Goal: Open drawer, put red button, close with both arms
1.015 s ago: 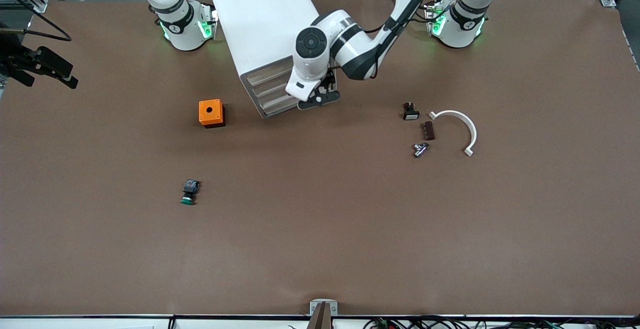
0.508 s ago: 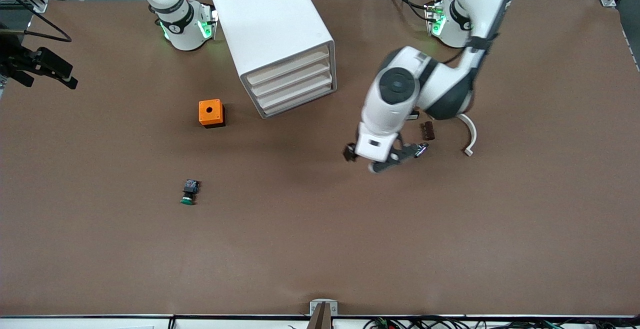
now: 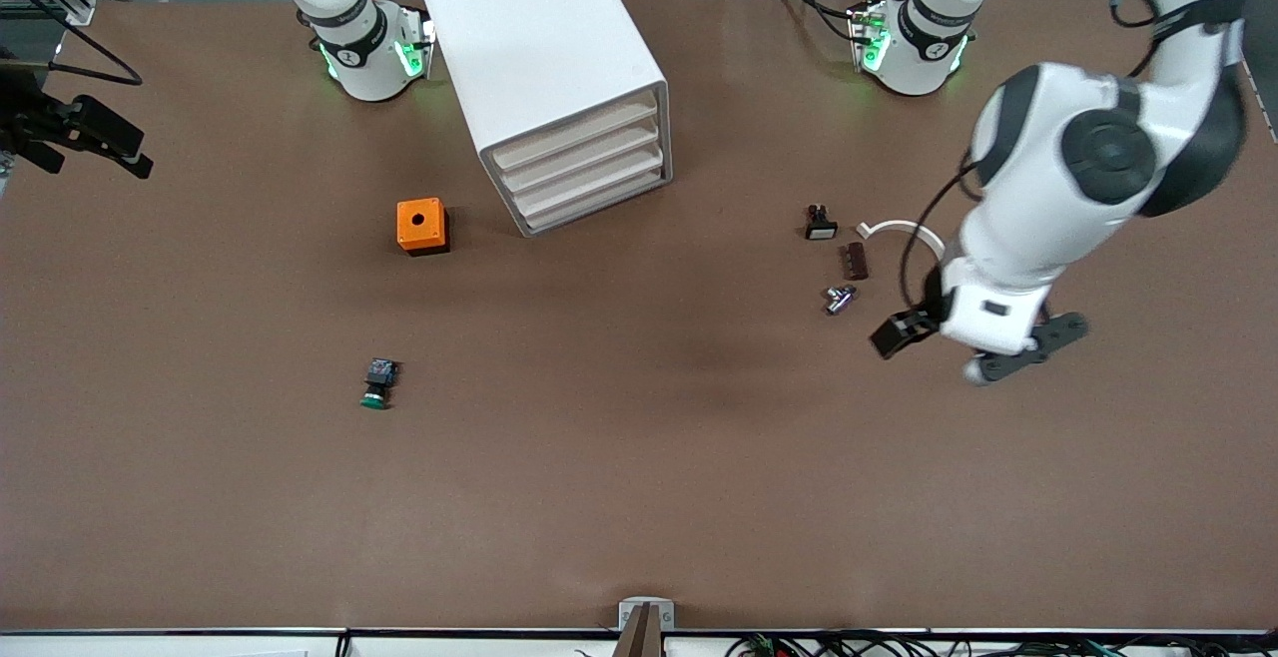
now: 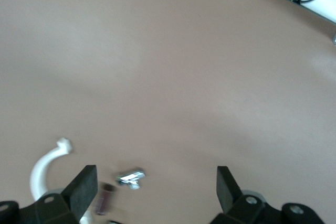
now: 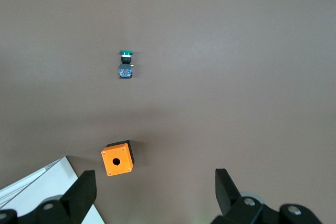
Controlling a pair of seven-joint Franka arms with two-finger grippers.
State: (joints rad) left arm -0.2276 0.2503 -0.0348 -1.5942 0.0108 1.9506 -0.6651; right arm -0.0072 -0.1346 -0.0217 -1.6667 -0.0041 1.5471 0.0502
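Note:
The white cabinet (image 3: 547, 68) stands near the arms' bases with all its drawers (image 3: 584, 164) pushed in; one corner of it shows in the right wrist view (image 5: 50, 192). The red button does not show in any view. My left gripper (image 3: 973, 345) hangs open and empty over the table beside the white curved piece (image 3: 924, 250); in the left wrist view (image 4: 156, 184) its jaws stand wide apart. My right gripper (image 5: 152, 187) is open and empty, high over the orange box (image 5: 117, 158); it shows at the left edge of the front view.
The orange box with a hole (image 3: 421, 226) sits beside the cabinet. A green-capped button (image 3: 376, 383) lies nearer the front camera, also in the right wrist view (image 5: 125, 64). A black switch (image 3: 820, 223), a brown block (image 3: 855, 261) and a metal fitting (image 3: 839, 299) lie toward the left arm's end.
My left arm swung away from the cabinet's front, over the small parts, to the left arm's end of the table. The drawers show shut. The right arm has not moved.

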